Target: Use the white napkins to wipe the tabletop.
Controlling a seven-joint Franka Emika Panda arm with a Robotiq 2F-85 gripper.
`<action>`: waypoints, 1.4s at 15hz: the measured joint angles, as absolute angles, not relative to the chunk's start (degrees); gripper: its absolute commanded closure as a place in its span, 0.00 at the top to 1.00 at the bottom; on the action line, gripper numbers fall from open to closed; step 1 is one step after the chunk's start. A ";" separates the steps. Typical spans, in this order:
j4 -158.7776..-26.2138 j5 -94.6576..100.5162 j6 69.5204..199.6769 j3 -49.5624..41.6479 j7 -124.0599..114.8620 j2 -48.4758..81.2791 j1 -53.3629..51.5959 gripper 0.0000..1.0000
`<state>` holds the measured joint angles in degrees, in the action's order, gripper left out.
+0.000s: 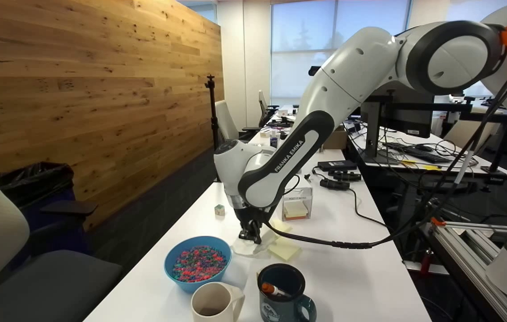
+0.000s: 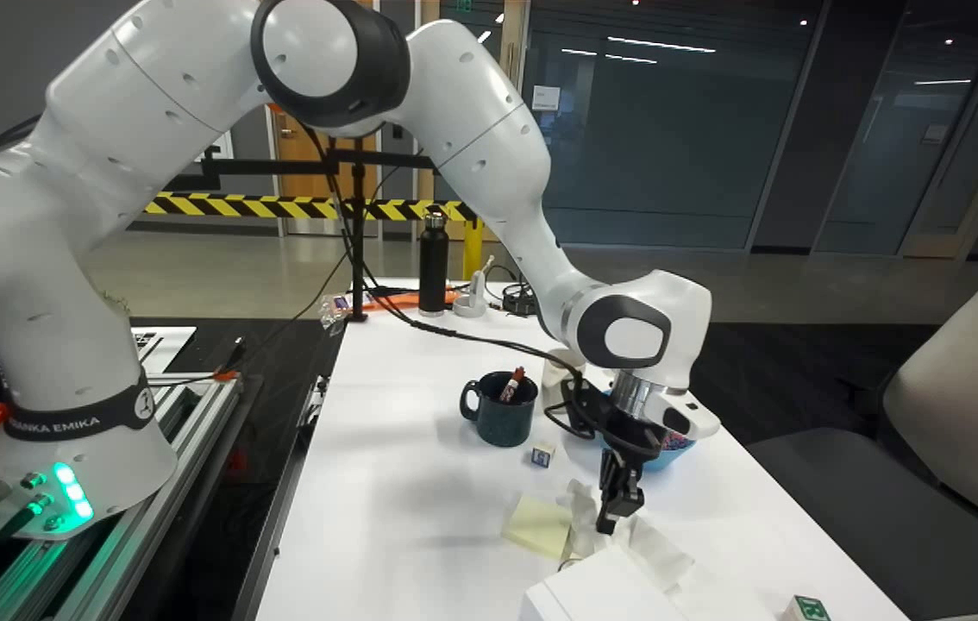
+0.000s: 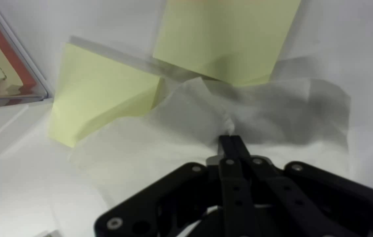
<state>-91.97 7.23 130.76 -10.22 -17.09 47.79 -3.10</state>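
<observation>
Bowl (image 1: 189, 286) w/ multicol bits (image 1: 200, 264), dk mug (image 1: 287, 308) w/ orange-capped marker (image 1: 272, 290), hand (image 3: 231, 141) pinching white napkin (image 3: 134, 141) on tabletop (image 1: 347, 277).

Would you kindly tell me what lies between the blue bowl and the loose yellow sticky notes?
In an exterior view, white napkins lie between the blue bowl and the yellow sticky notes, with the gripper down at them.

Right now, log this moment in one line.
gripper: shut on white napkin; white napkin: lying on tabletop; blue bowl: beside it
</observation>
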 measured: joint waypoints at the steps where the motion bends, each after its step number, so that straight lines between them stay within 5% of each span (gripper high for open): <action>1: -91.68 7.13 130.71 -10.27 -18.06 47.95 -3.05 0.00; 21: -66.06 2.48 116.76 -11.91 -29.86 61.32 2.35 0.00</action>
